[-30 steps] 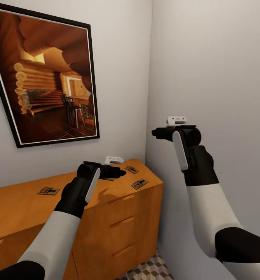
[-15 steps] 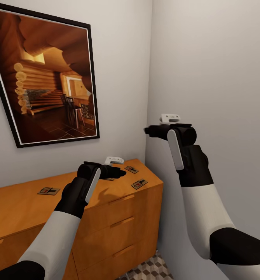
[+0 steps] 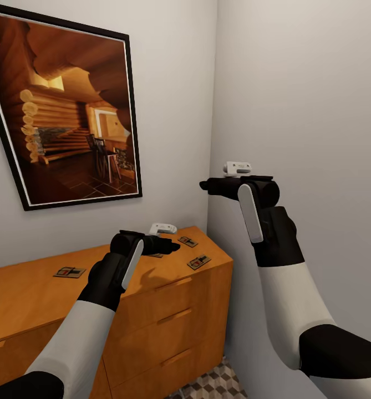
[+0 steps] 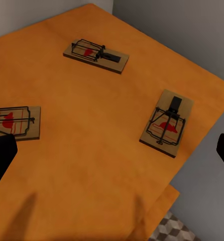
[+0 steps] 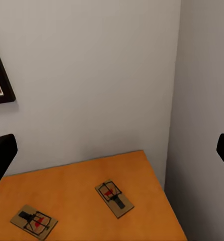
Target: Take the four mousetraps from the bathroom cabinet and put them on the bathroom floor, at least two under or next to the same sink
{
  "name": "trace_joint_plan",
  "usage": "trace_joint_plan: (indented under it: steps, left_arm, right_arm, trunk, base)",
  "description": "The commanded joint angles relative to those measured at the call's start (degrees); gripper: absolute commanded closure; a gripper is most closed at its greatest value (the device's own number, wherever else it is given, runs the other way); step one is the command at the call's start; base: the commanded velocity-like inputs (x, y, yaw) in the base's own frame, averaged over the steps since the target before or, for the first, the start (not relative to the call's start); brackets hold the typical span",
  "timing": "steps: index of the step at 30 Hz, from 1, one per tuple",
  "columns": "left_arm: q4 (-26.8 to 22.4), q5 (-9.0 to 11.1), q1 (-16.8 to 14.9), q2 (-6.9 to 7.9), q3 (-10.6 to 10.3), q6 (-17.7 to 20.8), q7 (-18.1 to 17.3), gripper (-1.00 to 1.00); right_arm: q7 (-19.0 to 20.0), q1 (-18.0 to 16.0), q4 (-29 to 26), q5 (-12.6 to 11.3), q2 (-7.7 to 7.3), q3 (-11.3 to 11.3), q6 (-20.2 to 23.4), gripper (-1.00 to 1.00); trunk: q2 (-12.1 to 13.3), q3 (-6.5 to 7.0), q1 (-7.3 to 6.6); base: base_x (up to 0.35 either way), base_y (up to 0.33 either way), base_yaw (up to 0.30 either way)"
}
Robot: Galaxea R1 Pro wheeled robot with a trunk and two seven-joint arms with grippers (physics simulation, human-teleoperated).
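Note:
The low orange-brown cabinet (image 3: 168,299) stands in the room's corner with mousetraps lying flat on its top. One mousetrap (image 3: 70,272) lies at the left, another (image 3: 188,241) near the back wall, and a third (image 3: 199,261) by the front right corner. My left gripper (image 3: 173,245) hovers open just above the top. In its wrist view it (image 4: 112,160) faces three mousetraps (image 4: 96,52) (image 4: 167,123) (image 4: 14,123). My right gripper (image 3: 203,185) is open, held high beside the right wall. Its wrist view (image 5: 112,155) looks down on two mousetraps (image 5: 114,198) (image 5: 34,221).
A large framed cabin picture (image 3: 63,111) hangs on the wall above the cabinet. The grey side wall (image 3: 307,111) runs close along my right arm. A strip of cube-patterned bathroom floor (image 3: 207,385) shows below the cabinet's right end.
My right arm has moved left and slightly up, towards the space above the cabinet's right end. The left arm and the mousetraps have stayed put.

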Motion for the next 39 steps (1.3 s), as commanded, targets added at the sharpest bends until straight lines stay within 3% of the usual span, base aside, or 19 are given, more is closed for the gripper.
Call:
trace_joint_plan:
  steps: [1,12,22,32,39]
  left_arm:
    - [0.0,-0.05,-0.04,-0.02,0.01,0.25,-0.1,-1.0]
    - [1.83,-0.19,-0.04,-0.41,-0.06,0.2,0.07,-1.0]
    - [3.24,0.0,-0.04,-1.29,-0.97,0.17,2.6,-1.0]
    - [3.53,0.51,-0.06,-1.29,-7.19,0.16,4.26,-1.0]
    - [3.52,0.62,-0.11,-1.29,-8.62,0.16,5.43,-1.0]
  right_arm:
    - [-0.58,-0.05,0.0,-0.67,0.0,0.05,0.18,-1.0]
    - [-0.5,-0.04,0.4,-0.9,0.0,0.13,0.18,-1.0]
    - [-0.48,-0.05,0.41,-0.93,0.0,0.14,0.18,-1.0]
    - [-0.52,-0.05,0.47,-0.93,0.0,0.18,0.18,-1.0]
    - [-0.52,-0.04,0.47,-0.93,0.0,0.18,0.18,-1.0]
  trunk:
    - [-0.04,-0.07,0.0]
    - [-0.04,-0.07,0.0]
    - [-0.04,-0.07,0.0]
    - [-0.04,-0.07,0.0]
    - [-0.04,-0.07,0.0]
  base:
    - [0.0,0.0,0.0]
    - [0.0,0.0,0.0]
    - [0.0,0.0,0.0]
    - [0.0,0.0,0.0]
    - [0.0,0.0,0.0]
